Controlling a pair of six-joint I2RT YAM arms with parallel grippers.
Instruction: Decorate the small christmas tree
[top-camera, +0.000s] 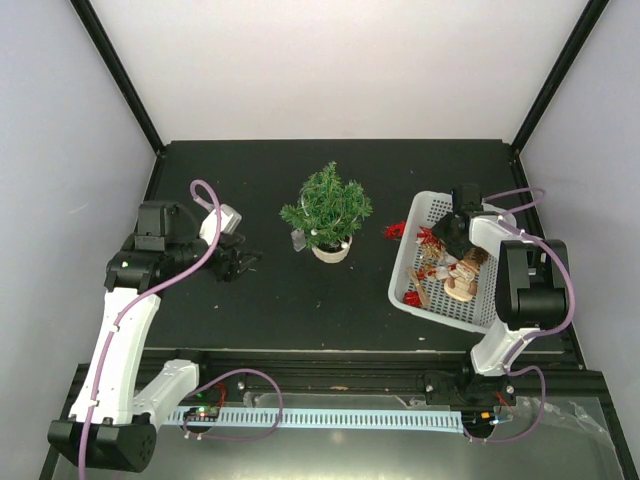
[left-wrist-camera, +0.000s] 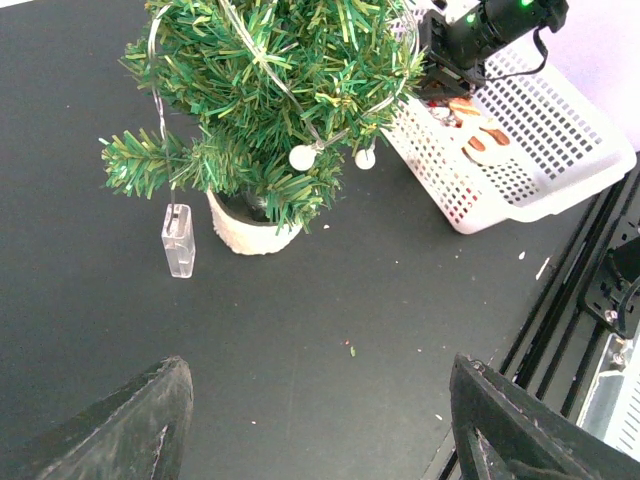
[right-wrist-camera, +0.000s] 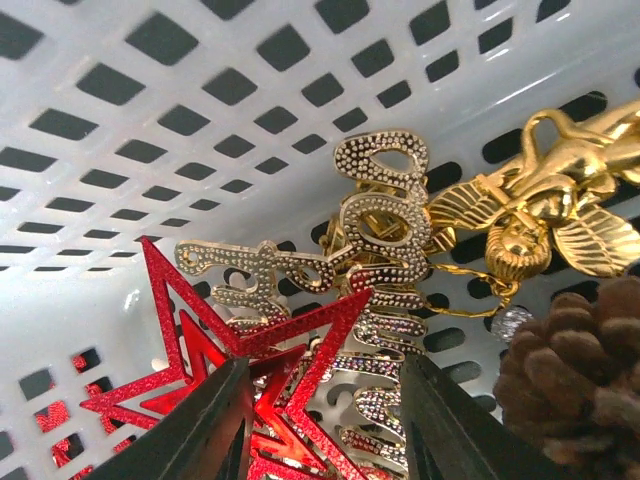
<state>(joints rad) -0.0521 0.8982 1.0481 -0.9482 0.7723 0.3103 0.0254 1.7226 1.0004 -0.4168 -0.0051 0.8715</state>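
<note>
Seen from above, the small christmas tree (top-camera: 325, 208) is standing upright in its round cream pot (left-wrist-camera: 245, 228) near the middle of the black desk (top-camera: 250, 180), its crown pointing to the top of the picture. A thin wire with white bulbs (left-wrist-camera: 302, 157) is looping through the branches, and a small clear box (left-wrist-camera: 178, 240) is standing on the desk just beside the pot at its 9 o'clock. The right hand (right-wrist-camera: 322, 365) is sitting down inside the white basket (top-camera: 402, 270) at the tree's 3 o'clock. Its fingers are standing apart on either side of a red glitter star (right-wrist-camera: 285, 335), but they are not pinching the star yet, only straddling it. Behind the star, a gold glitter word (right-wrist-camera: 385, 200) is lying against the basket's slotted wall, with a gold winged figure (right-wrist-camera: 530, 215) at 2 o'clock and a brown pine cone (right-wrist-camera: 575, 370) at 4 o'clock. From this hand the tree is lying at about 9 to 10 o'clock, so a carry would probably need to lift over the basket's wall first. A small red ornament (top-camera: 395, 230) is lying on the desk just outside that wall, between basket and tree. The left hand (left-wrist-camera: 315, 370) is hovering released and empty above bare desk, with the tree at its 2 to 3 o'clock. It looks slightly the nearer of the two, though only the right one is among the ornaments.
</note>
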